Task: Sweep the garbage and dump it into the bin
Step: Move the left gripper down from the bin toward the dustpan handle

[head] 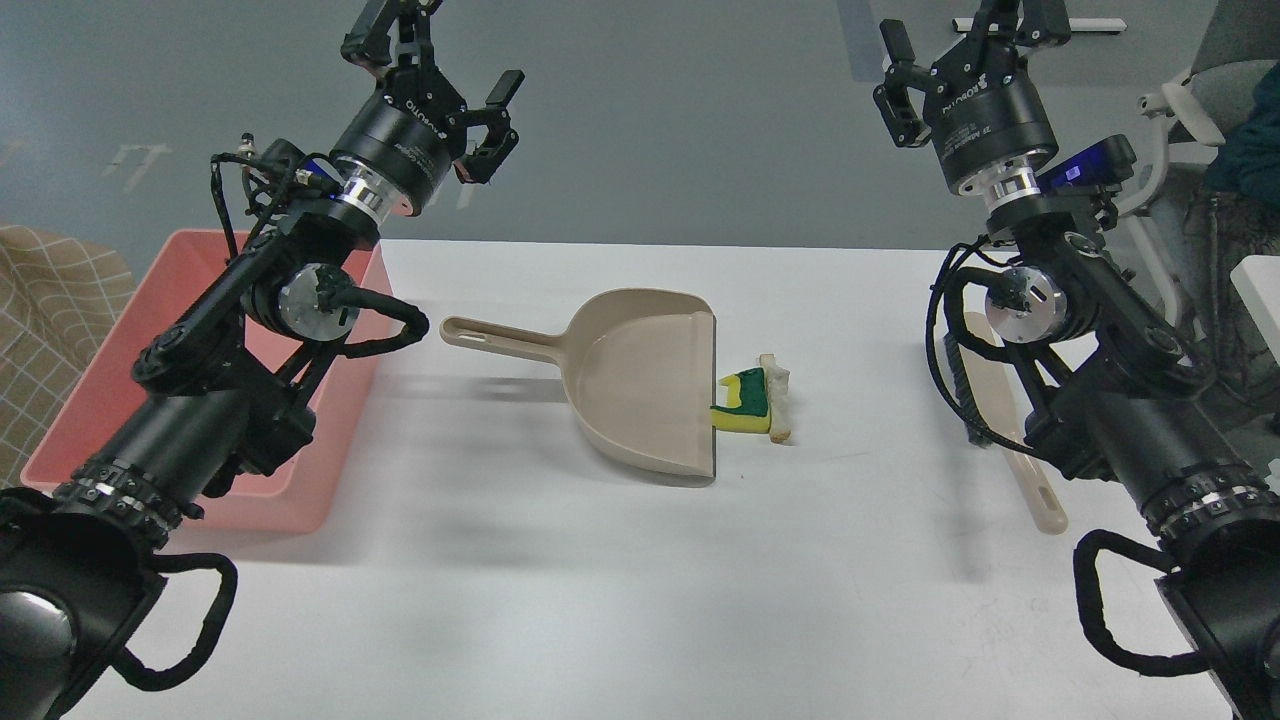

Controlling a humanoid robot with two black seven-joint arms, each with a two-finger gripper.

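white table (620, 560): arm hides much of pink bin (340, 480); left tool (440, 60) released, right tool (960, 50) unclear.

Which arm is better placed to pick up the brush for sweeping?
Right. The brush lies on the table directly beneath the right arm, while the left hand hangs far off, above the pink bin.

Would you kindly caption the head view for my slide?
Both grippers, left and right, raised open on either side of beige dustpan, garbage at its lip, pink bin left.
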